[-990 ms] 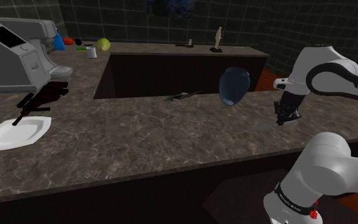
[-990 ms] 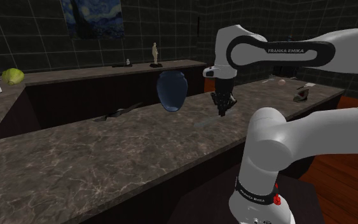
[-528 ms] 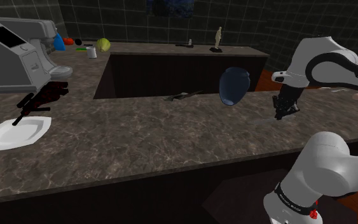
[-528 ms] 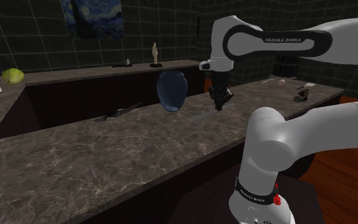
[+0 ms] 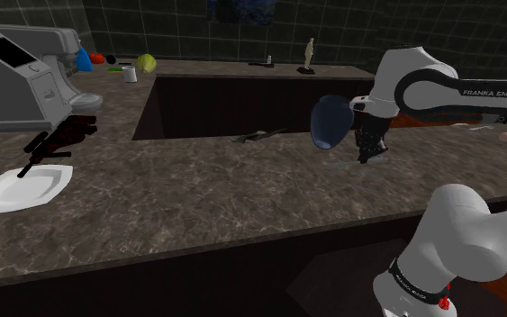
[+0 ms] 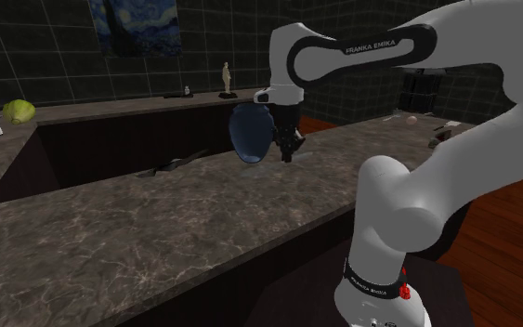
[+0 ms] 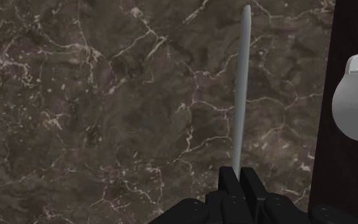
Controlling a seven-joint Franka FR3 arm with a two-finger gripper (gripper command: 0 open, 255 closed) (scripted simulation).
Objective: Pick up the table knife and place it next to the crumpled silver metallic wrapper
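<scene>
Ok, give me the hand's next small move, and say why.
Probably carry the knife toward the shoulder view's left, skirting the blue vase. The hand is shut on the knife over the counter, right beside the vase. The grey crumpled thing that looks like the wrapper lies at the recess edge, left of the vase in that view.

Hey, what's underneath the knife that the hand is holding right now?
Dark veined countertop lies below the knife, which the hand clasps by one end. The blade covers a thin strip of that countertop, and the fingers hide the knife's gripped end.
</scene>
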